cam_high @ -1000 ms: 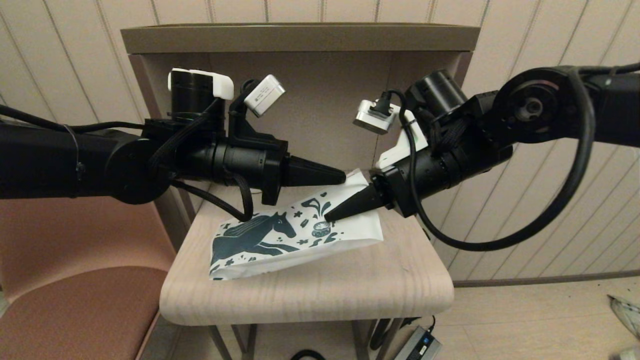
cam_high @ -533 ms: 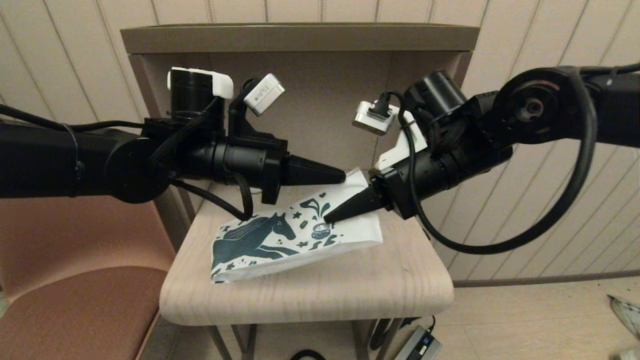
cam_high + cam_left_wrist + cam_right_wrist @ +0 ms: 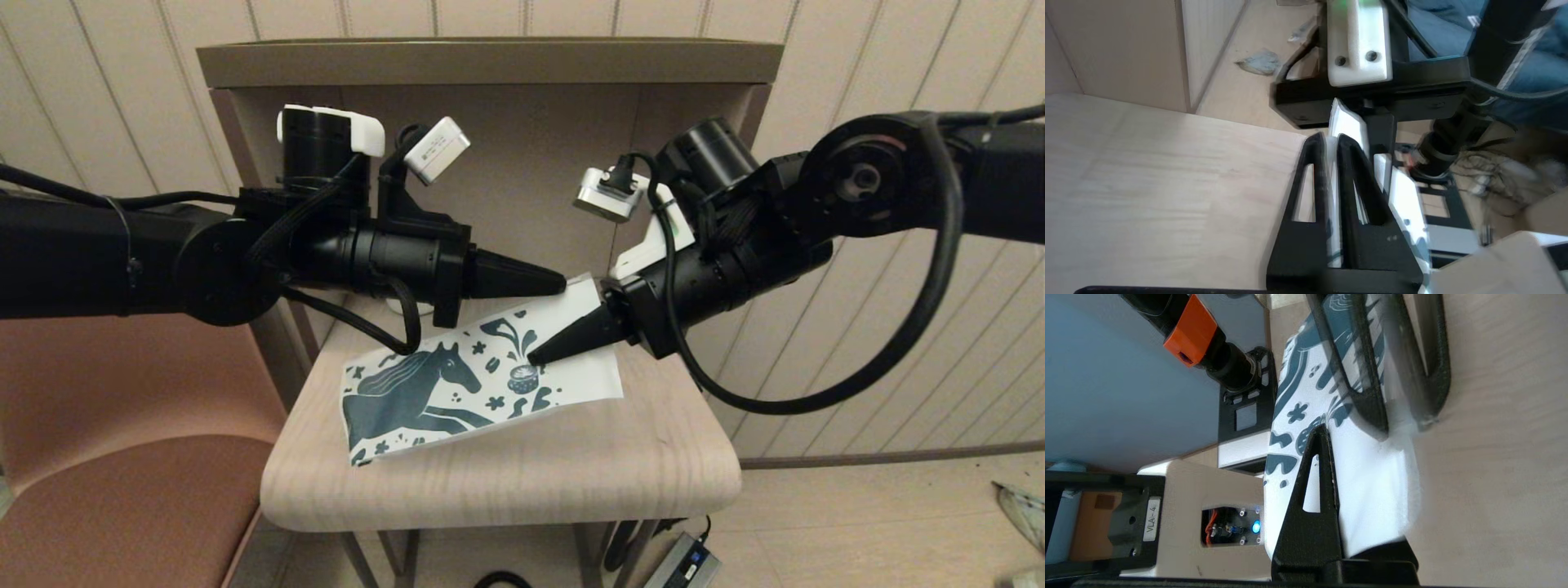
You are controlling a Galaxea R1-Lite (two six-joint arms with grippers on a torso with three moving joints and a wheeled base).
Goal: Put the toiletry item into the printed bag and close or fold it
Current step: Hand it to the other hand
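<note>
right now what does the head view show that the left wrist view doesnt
Only the head view shows the horse print across the printed bag, the right pincer lying over the bag's right part, and the whole small table under the bag's lower edge. Only the left wrist view shows the left pincer shut on the bag's white edge, a thin strip between its two black fingers. Both show the left pincer at the bag's upper corner, the pale wooden tabletop and part of the right arm. The toiletry item appears in neither.

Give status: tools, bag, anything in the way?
Left tool shut on printed bag at its far corner. Right tool clamps bag's right end, one finger on top. Toiletry item not visible. Nothing blocking on table.
</note>
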